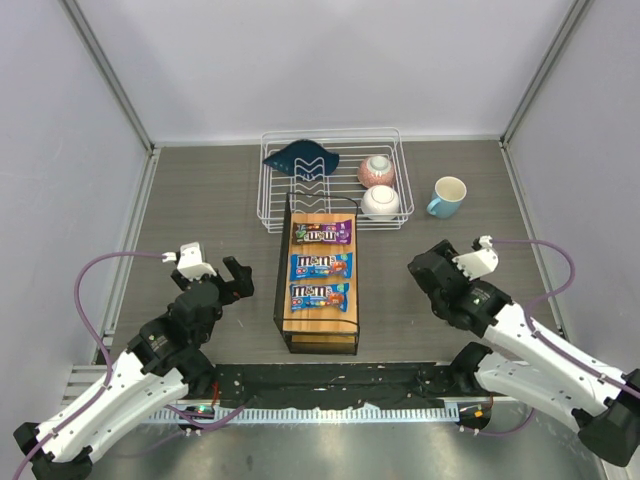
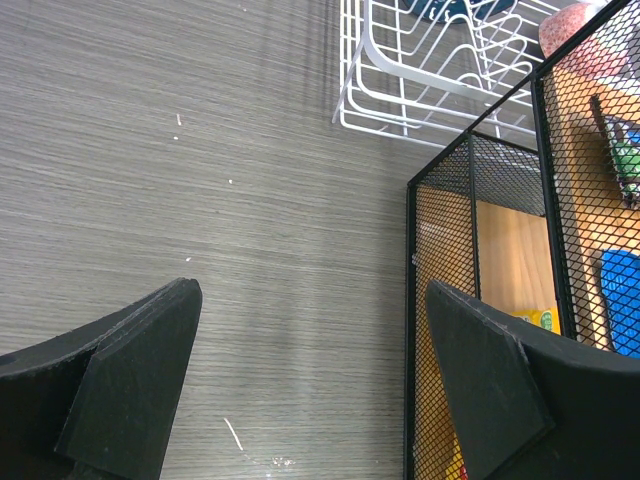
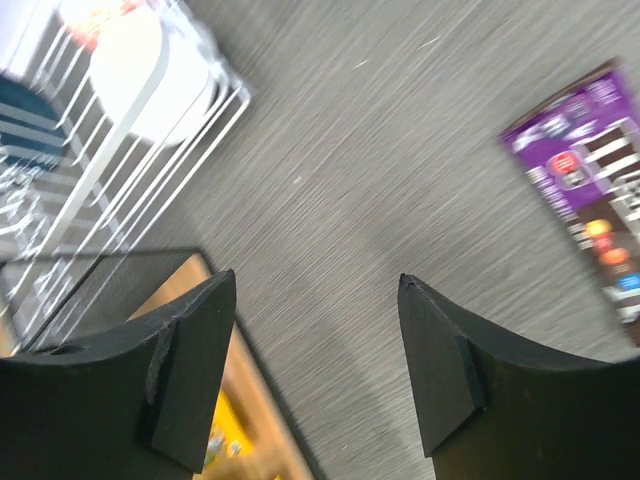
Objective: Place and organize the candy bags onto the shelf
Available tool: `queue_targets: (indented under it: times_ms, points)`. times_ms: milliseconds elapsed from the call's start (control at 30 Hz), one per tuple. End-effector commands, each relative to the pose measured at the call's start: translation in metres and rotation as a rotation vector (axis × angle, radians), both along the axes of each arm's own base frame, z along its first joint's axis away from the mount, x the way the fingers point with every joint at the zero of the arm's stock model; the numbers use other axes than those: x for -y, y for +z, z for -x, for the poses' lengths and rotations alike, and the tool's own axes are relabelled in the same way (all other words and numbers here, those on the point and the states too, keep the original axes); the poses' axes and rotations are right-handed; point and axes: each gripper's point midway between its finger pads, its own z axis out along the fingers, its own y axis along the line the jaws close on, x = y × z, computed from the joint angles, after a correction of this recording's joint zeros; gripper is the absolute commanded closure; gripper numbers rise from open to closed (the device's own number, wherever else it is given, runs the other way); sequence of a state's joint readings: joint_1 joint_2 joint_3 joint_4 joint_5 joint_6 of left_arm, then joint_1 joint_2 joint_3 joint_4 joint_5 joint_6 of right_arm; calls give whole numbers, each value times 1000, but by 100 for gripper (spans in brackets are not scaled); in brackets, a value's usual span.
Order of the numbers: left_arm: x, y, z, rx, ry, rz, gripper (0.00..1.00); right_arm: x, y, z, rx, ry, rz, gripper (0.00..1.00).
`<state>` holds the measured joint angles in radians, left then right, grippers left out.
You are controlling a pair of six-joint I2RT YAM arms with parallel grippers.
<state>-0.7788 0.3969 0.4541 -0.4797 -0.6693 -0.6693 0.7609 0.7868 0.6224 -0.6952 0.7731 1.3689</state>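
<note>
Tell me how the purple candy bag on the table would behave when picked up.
The purple candy bag looks thin and glossy: probably light, floppy, somewhat slippery. Lying flat on the table, it would likely slide if pushed.

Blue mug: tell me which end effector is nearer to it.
Right. The right end effector is open just in front of the blue mug, toward the arm bases. The left end effector sits across the shelf, well off to the mug's left.

2 purple candy bags [image 1: 322, 233], 2 blue candy bags [image 1: 321, 265]; shelf [image 1: 318, 322] black mesh, pale wood top; white wire rack [image 1: 275, 190]; grey-grained table [image 1: 200, 200].
</note>
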Motion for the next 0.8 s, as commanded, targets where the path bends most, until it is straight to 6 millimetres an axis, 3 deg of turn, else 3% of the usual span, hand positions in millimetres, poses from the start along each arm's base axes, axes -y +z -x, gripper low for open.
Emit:
queue_targets:
  times_ms: [0,100,133,367,567,767]
  points:
    - [3,8,-2,29,-6,18,0,62,-1,3,-76,-197,156,26]
    - [3,8,-2,28,-6,16,0,76,-10,0,-151,-178,162,24]
    - [2,7,-2,27,-4,15,0,92,-9,-6,-143,-237,139,24]
    - [2,7,-2,27,-3,13,0,128,-25,-5,-236,-291,114,24]
    - [2,7,-2,28,-2,16,0,139,-68,1,-331,-335,-9,24]
    - [2,6,-2,26,-1,13,0,153,-82,6,-360,-390,-20,24]
